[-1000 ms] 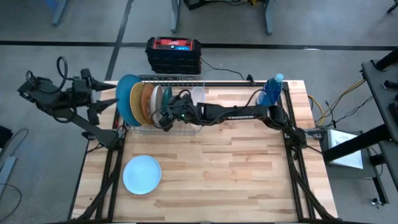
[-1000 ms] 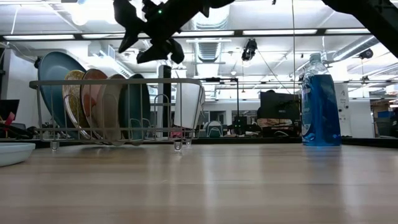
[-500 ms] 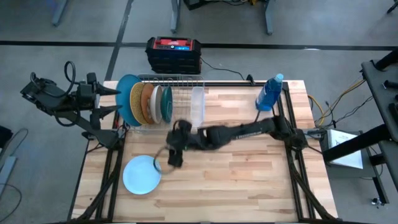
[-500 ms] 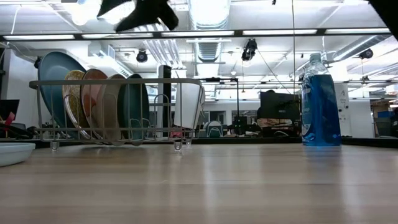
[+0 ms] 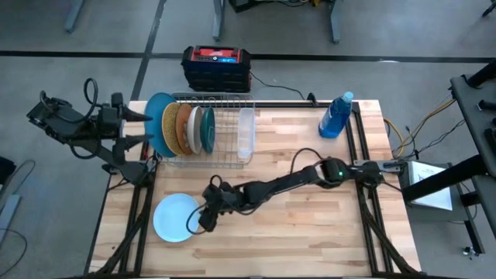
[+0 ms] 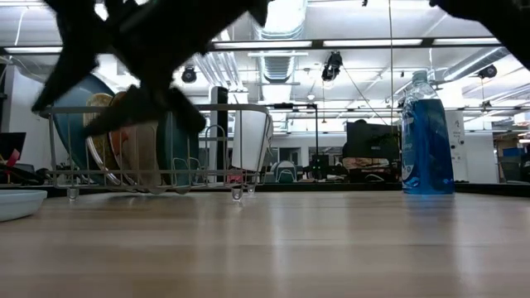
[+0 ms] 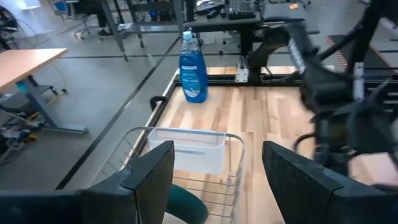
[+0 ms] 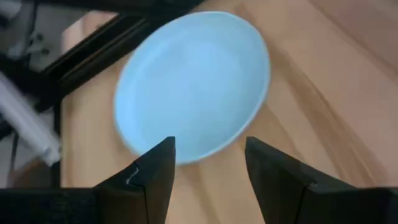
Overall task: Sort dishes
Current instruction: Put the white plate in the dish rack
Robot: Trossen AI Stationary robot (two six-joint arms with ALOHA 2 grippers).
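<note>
Right gripper (image 5: 203, 219) spread, empty, hovering at rim of small pale blue plate (image 5: 176, 217) near table (image 5: 310, 225) front-left corner. Advice: straddle rim squarely, pinch edge before lifting. Left gripper (image 7: 214, 165) spread, waiting beside rack (image 5: 221, 159).

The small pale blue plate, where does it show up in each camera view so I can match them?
High view: small pale blue plate flat on the table's front left, beside the right tool.
Low view: only its rim, far left edge.
Left wrist view: not in it.
Right wrist view: fills the centre.
Shared landmark: the dish rack behind it.
</note>
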